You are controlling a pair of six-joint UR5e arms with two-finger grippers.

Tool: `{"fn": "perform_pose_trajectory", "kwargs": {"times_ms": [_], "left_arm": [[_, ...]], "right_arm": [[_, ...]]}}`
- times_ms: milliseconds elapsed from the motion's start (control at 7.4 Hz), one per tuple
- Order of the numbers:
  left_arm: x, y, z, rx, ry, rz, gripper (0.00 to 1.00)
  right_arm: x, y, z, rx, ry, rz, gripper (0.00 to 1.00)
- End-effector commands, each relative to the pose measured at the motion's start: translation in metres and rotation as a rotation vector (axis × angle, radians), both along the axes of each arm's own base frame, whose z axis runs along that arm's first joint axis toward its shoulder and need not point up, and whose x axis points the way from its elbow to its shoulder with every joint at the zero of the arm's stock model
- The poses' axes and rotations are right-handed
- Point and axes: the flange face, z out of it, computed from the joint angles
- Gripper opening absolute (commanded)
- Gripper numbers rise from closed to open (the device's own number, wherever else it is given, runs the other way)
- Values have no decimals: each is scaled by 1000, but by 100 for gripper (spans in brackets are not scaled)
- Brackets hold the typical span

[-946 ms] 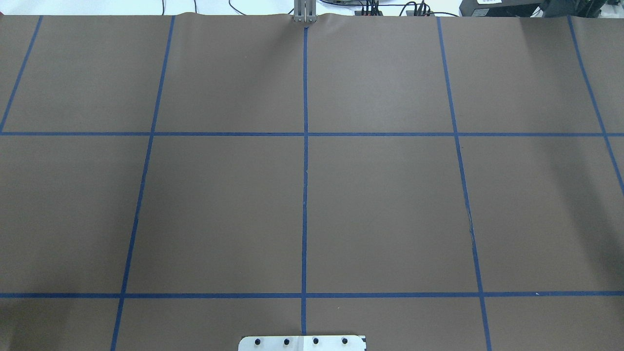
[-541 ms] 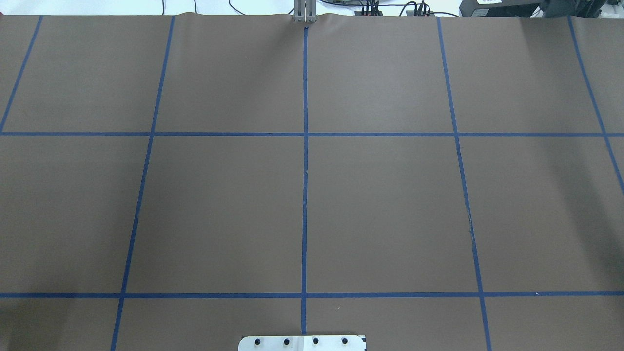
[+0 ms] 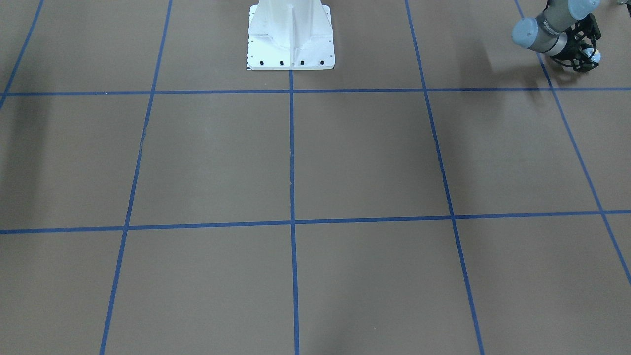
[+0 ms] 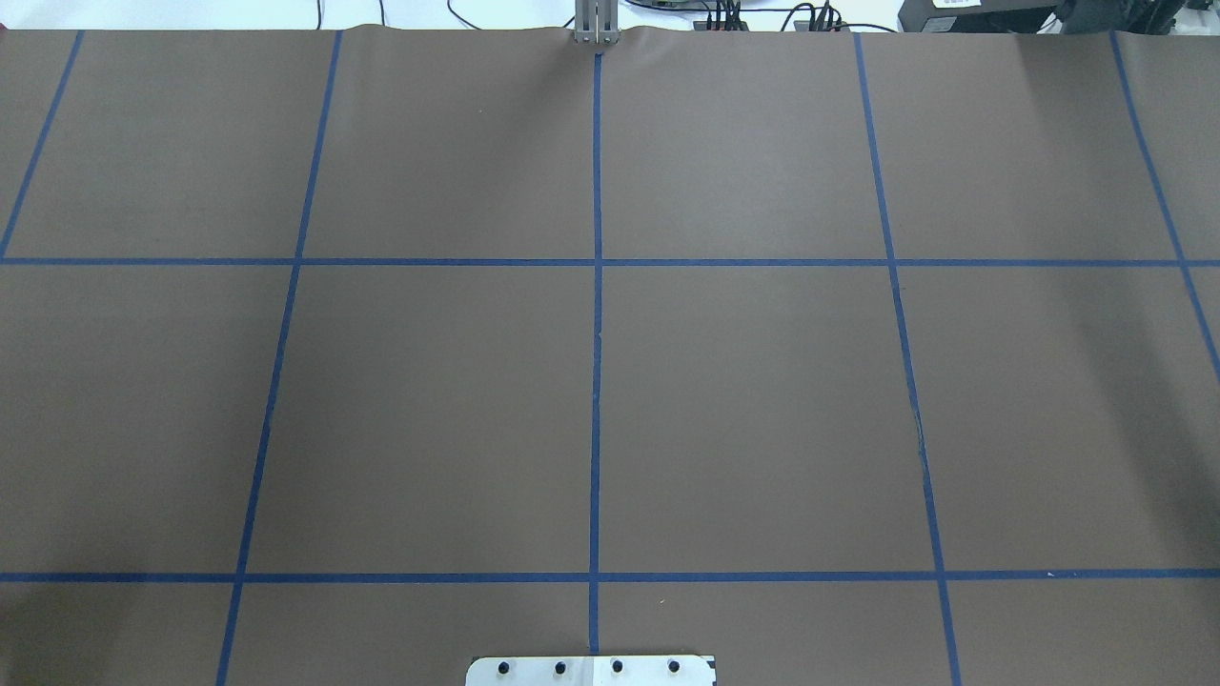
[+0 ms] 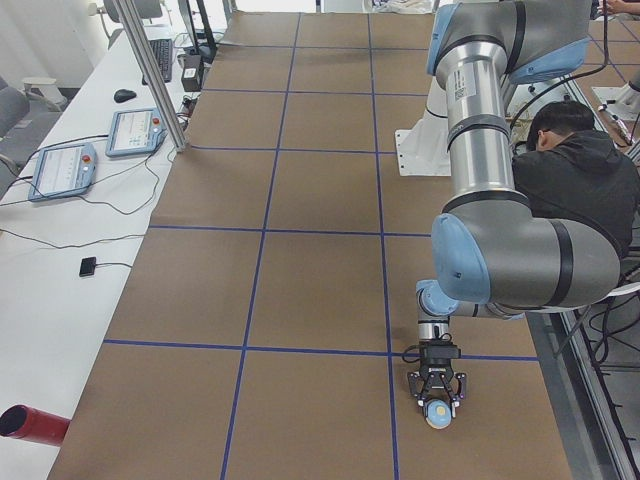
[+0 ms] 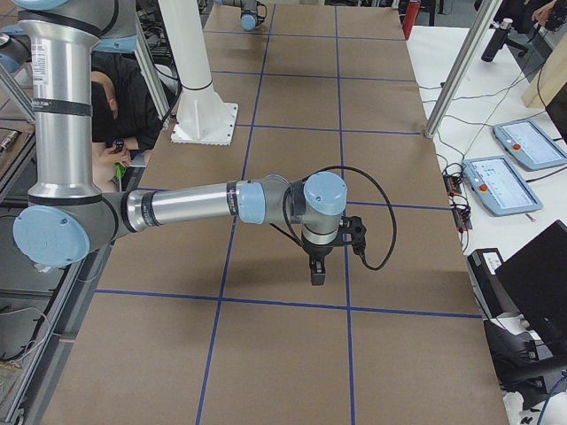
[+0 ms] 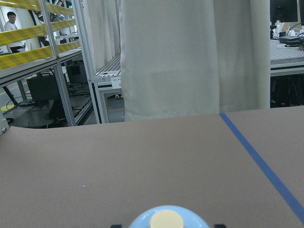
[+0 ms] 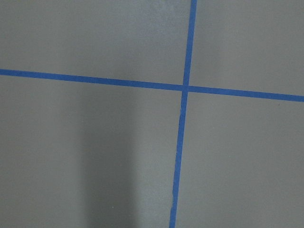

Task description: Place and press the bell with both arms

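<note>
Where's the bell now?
The bell is in the left tool at the table's left end, top right in the front-facing view, beside a blue tape line.

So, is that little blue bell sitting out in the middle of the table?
No, the bell is held in the left gripper, off near one end of the table.

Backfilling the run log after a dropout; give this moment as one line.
left pincer: shut on bell, low at left end of table | right pincer: pointing down over table, state unclear | press: not yet done
</note>
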Motion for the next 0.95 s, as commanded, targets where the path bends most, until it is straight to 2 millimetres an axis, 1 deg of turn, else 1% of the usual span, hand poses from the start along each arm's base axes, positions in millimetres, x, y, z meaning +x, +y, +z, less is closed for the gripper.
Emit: {"fn": "perform_pose_trajectory", "kwargs": {"times_ms": [0,135,270,405,541,676,811], "left_arm": [[-36,-3,-18,-4,-7,13,0],[-60,-5,-55,-25,16,55,0],[-67,-6,-87,-45,53,85,0],[-67,-6,-123,-69,96,136,0],[-61,-5,-154,-99,118,194,0],[-63,-10,-168,-165,117,175,0],[-56,-17,-189,-203,147,202,0]], "right_arm": [[0,0,1,-4,0,1,100],[0,0,-1,-1,-2,1,100],[0,0,-2,1,-2,1,100],[0,0,-1,-2,-2,2,100],[0,1,-1,-2,0,2,100],[0,1,1,-5,2,2,100],[0,1,2,-7,2,3,100]]}}
